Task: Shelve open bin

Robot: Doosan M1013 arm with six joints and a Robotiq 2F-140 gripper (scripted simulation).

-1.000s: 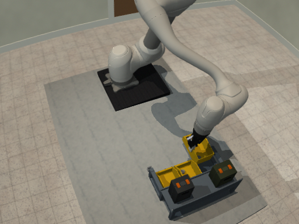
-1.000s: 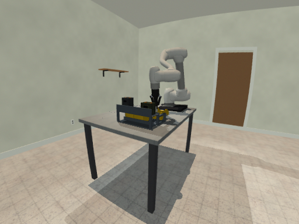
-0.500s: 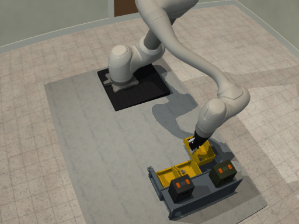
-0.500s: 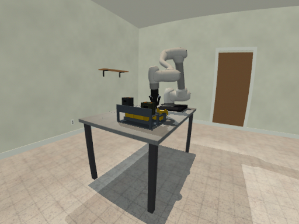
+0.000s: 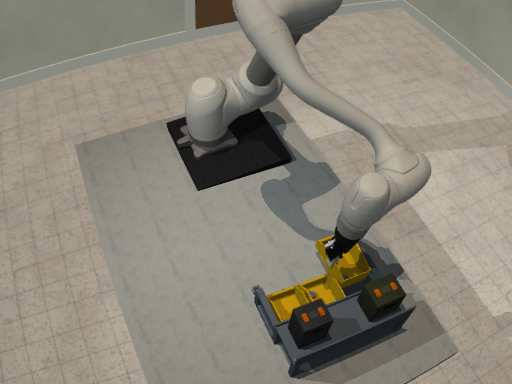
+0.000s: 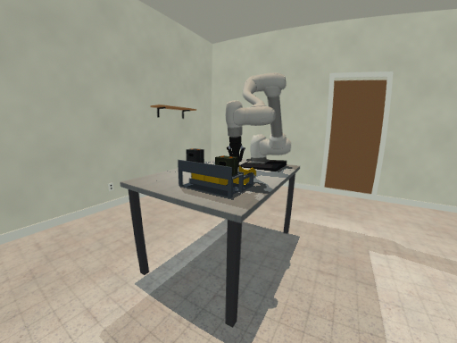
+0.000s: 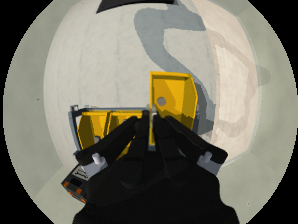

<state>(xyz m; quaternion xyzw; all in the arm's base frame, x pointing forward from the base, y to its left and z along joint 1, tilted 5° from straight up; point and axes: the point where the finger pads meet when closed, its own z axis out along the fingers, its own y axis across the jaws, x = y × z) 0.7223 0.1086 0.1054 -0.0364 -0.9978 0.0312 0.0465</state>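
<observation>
The yellow open bin (image 5: 351, 269) (image 7: 174, 96) (image 6: 248, 171) is at the right end of the shelf's row, in front of the free place and sticking out toward the robot's base. It is empty. My gripper (image 5: 333, 253) (image 7: 150, 109) (image 6: 235, 156) comes down from above and is shut on the bin's thin side wall. Two other yellow open bins (image 5: 283, 303) (image 5: 320, 289) (image 7: 93, 125) stand side by side in the grey shelf (image 5: 350, 334) (image 6: 201, 171). I cannot tell whether the held bin touches the shelf's lip.
Two dark boxes (image 5: 310, 322) (image 5: 382, 296) with orange marks stand on the shelf's top board, one just behind the free place. The shelf stands near the table's (image 5: 150, 225) corner. The arm's black base plate (image 5: 240, 150) is at the far end.
</observation>
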